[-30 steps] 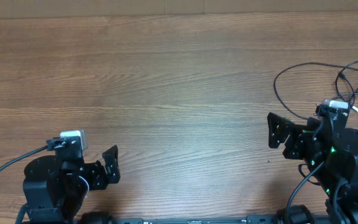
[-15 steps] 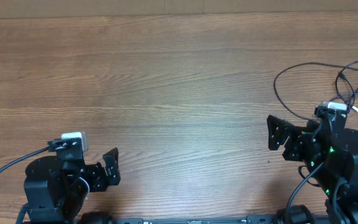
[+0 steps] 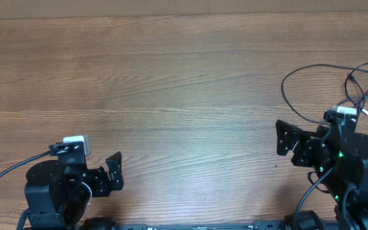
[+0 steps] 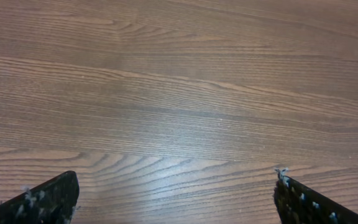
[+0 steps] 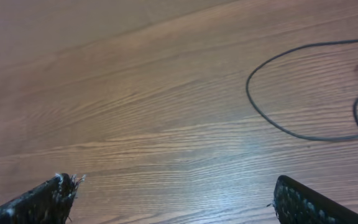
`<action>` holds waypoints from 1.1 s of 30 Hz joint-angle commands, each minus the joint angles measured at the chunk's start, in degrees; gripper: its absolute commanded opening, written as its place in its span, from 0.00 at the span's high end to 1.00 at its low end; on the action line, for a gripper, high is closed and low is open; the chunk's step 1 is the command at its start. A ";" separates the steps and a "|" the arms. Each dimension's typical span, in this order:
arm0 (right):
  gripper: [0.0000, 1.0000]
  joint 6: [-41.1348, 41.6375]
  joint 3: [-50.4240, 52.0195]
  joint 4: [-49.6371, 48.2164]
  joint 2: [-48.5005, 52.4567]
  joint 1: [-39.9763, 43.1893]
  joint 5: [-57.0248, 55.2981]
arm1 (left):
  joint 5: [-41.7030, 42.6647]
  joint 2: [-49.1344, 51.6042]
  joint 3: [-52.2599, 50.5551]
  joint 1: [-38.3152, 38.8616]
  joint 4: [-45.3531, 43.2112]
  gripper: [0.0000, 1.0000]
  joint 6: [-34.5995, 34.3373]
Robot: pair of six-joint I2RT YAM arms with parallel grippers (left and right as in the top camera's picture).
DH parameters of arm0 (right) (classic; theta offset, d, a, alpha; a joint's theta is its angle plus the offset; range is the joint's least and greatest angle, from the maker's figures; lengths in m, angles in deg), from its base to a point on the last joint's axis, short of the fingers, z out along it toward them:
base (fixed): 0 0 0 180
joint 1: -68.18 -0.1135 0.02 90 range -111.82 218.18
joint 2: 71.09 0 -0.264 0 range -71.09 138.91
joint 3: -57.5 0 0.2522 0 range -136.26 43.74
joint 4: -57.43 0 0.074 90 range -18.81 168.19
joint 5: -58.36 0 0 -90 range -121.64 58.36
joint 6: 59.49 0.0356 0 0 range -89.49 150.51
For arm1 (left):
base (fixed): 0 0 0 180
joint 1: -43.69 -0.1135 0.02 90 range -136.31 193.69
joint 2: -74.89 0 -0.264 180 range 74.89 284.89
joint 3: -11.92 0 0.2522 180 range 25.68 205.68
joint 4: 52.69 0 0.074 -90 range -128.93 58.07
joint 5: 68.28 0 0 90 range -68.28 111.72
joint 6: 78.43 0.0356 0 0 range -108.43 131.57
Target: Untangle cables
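Left gripper (image 3: 115, 171): spread wide, grips nothing, hovers at near-left of table (image 3: 171, 83) | right gripper (image 3: 282, 137): spread wide, grips nothing, at near-right | cables (image 3: 283, 86): lie in loose overlapping black loops on wood at far right, beyond right gripper, clear of its fingertips | one white-tipped plug beside right arm
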 commanded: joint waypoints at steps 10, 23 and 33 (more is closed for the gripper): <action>0.00 -1.25 12.66 -16.79 -15.10 8.17 -1.60 | 0.48 -0.17 -0.42 -0.24 0.04 0.01 -0.57; 0.00 -1.22 38.69 -45.16 -34.84 8.85 -1.60 | 0.48 -0.17 -0.42 -0.24 0.04 0.00 -0.57; 0.00 -1.25 54.80 -68.39 -37.53 8.85 -2.25 | 0.48 -0.17 -0.42 -0.24 0.04 0.00 -0.57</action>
